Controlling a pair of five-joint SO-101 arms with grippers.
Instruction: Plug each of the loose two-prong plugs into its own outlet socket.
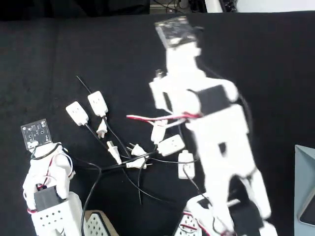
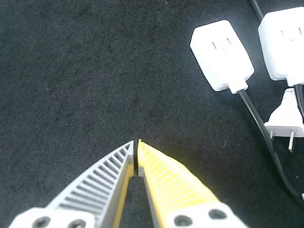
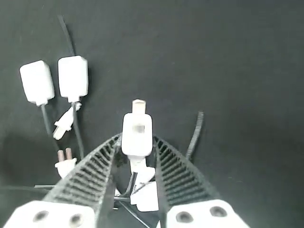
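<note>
My right gripper is shut on a white plug, held above the table with its prong end pointing away from the wrist. The right arm stretches over the middle of the table. Two white outlet sockets lie side by side at the left, also seen as sockets in the left wrist view. Loose two-prong plugs lie among black cables. My left gripper is shut on nothing, low over bare black cloth, apart from the sockets.
Three more white sockets lie near the centre under the right arm. Black cables cross the middle of the black tabletop. A grey bin stands at the right edge. The left arm is folded at the front left.
</note>
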